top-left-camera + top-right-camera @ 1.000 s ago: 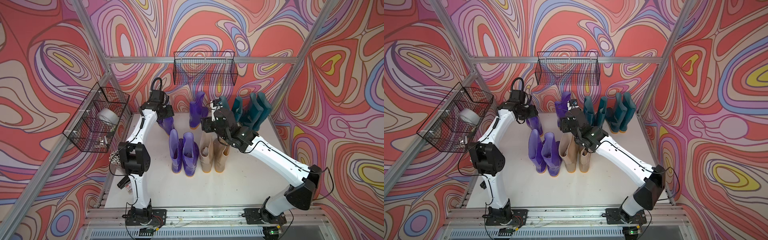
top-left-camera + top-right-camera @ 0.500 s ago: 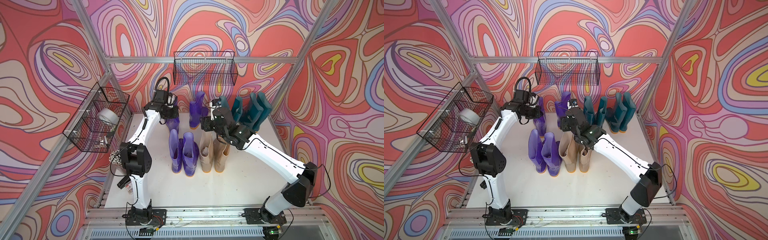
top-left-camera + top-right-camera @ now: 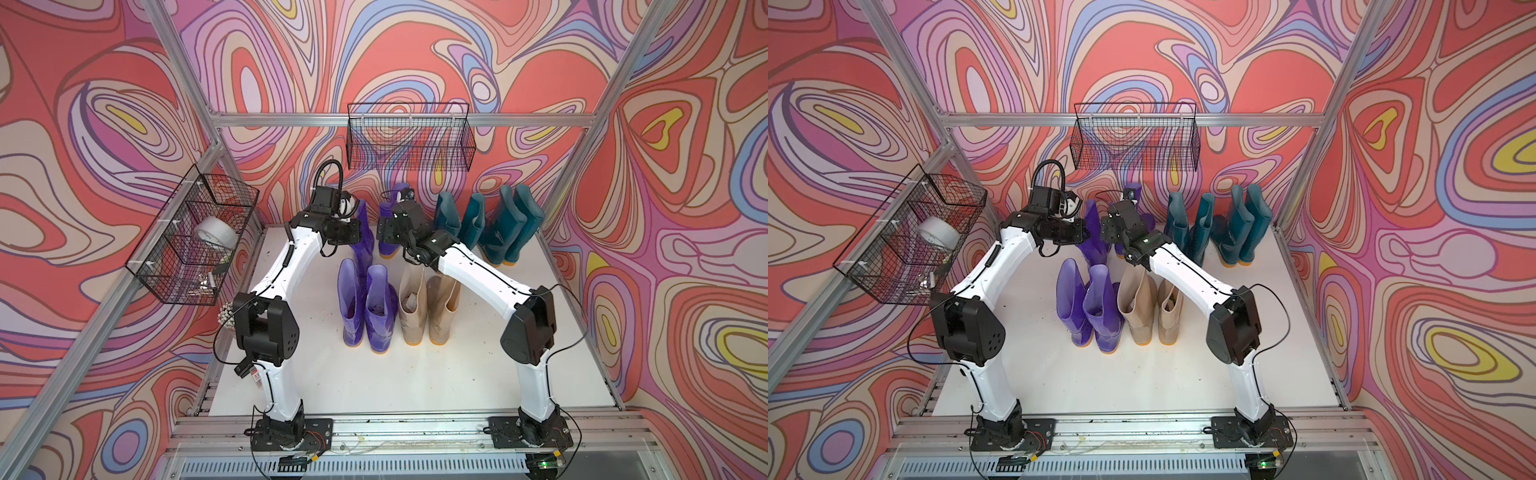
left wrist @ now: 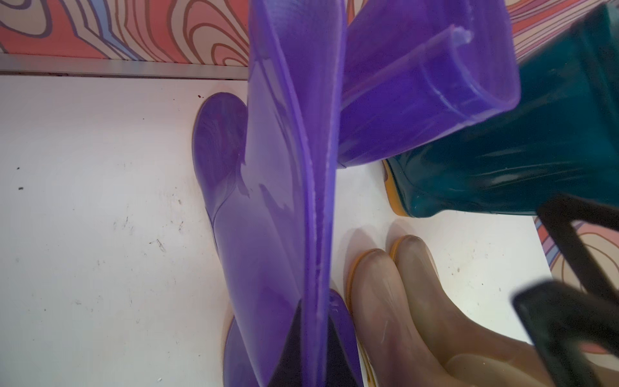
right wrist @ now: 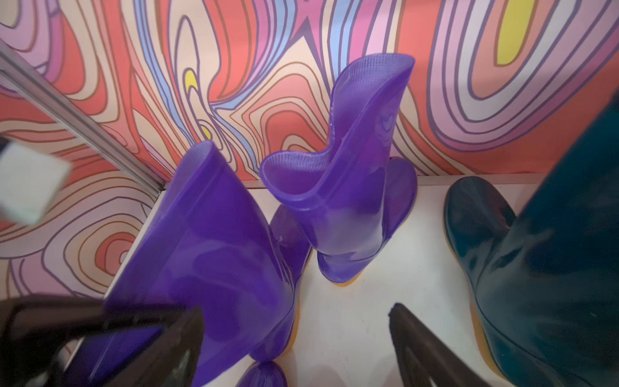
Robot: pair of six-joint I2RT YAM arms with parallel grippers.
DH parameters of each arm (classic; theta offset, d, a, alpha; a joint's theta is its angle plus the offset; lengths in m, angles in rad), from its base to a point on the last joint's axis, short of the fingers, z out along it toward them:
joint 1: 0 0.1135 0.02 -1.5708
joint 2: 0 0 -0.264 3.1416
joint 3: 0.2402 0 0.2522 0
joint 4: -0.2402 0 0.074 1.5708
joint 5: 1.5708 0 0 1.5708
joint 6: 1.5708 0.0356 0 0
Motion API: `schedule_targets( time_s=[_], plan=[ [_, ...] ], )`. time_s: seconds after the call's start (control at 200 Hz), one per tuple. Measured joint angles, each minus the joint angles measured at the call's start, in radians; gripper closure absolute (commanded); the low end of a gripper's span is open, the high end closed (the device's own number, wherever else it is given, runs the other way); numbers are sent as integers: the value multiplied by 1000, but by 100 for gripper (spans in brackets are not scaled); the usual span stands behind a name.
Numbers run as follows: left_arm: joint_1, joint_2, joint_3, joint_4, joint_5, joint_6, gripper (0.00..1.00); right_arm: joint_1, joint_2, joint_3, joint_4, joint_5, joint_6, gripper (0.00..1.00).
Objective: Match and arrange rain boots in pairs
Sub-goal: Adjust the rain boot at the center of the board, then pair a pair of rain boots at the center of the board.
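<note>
Rain boot, glossy translucent purple rubber (image 4: 288, 201) | left end effector (image 3: 355, 224) clamped on its upper shaft, squeezing it flat | right end effector (image 5: 294, 321) gaping, empty | boot stands just behind-left of beige rubber boot pair (image 3: 413, 316) | judged light, floppy, slick: pinch near cuff, keep upright

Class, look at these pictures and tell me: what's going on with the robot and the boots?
Two arms are pairing rain boots on a white table. The left gripper is shut on the shaft of a purple boot at the back; the right gripper hangs open near a second purple boot, holding nothing. A purple pair and a beige pair stand side by side in front; four teal boots stand at the back.
</note>
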Motion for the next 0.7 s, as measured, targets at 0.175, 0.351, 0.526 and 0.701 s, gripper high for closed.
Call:
schedule_targets(
  time_s=[0.175,0.351,0.526,0.701],
  plan=[
    [1,0,29,-1,-11,-32,30,-7,143,161,-43,48,2,12],
    [1,-40,14,-1,-22,-49,15,-12,203,234,-59,92,-8,18],
    [1,-255,-166,14,-64,-60,7,-18,240,289,-48,118,-41,38],
    [6,-486,-332,42,-128,-69,5,-19,274,317,-10,132,-92,82]
  ],
)
